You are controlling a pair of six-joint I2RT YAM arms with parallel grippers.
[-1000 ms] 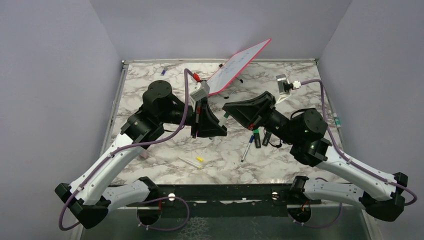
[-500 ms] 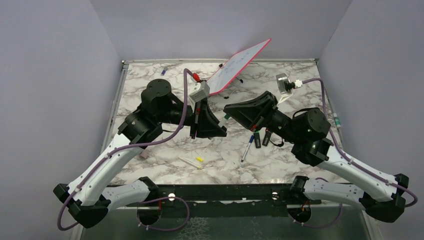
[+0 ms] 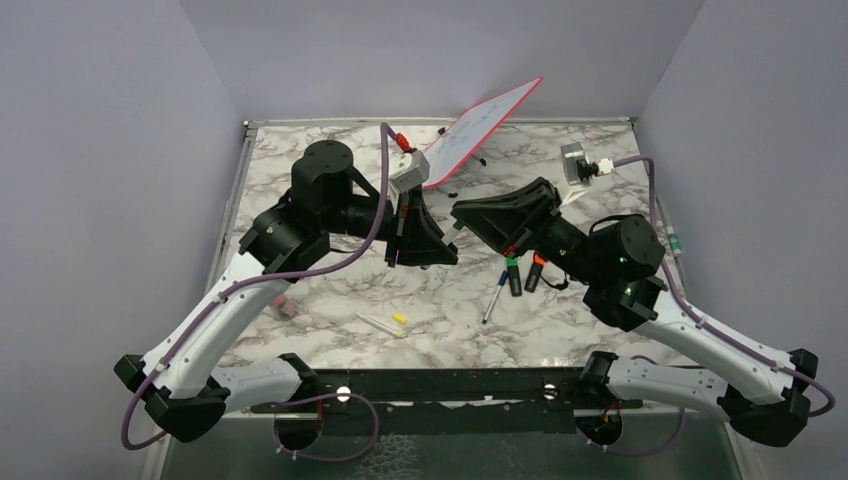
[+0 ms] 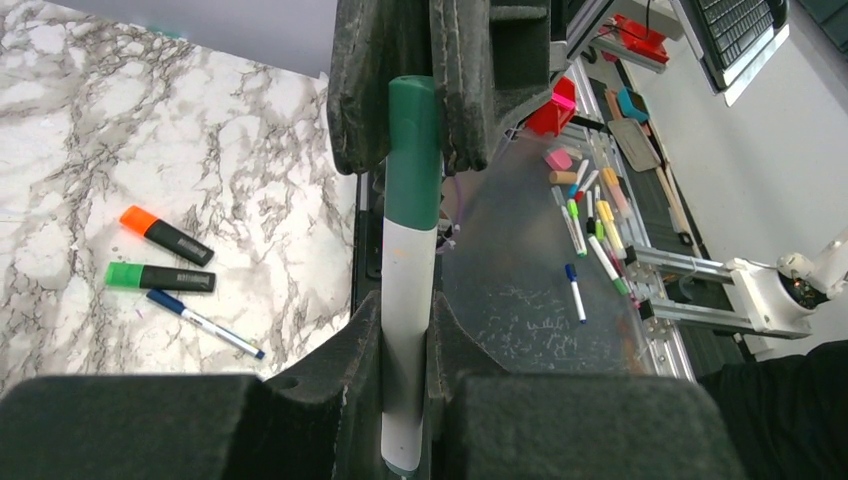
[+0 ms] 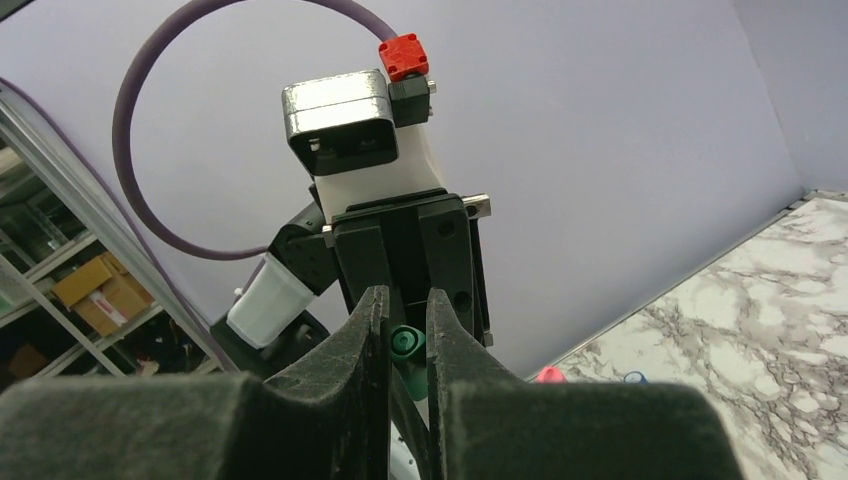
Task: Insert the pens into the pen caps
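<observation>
At the near side of the grey-veined white marble table lies a yellow-tipped thin white pen. Whether the small yellow bit at its right end is a loose cap, I cannot tell. Further in and to the right, a slim blue-ended white pen lies at a slant. Just beyond it two thick markers lie side by side, nearly touching: a green-ended black highlighter and an orange-ended black highlighter. Each has pale print along its barrel, too small to read.

Above the middle of the table the two arms meet tip to tip. The left gripper is clamped on the barrel of a white-barrelled marker pen, which it holds in the air, clear of the marble. Facing it, the right gripper has its fingers pinched together on the dark green plastic cap. From the left wrist view the cap sits on the end of the white barrel, with no gap showing at the join. No lettering shows on the pen or the cap.

Toward the back wall a pink-framed white dry-erase board stands propped at a tilt. It carries faint scribbles that I cannot make out. By the far left edge lies a small dark blue piece, too small to identify.
</observation>
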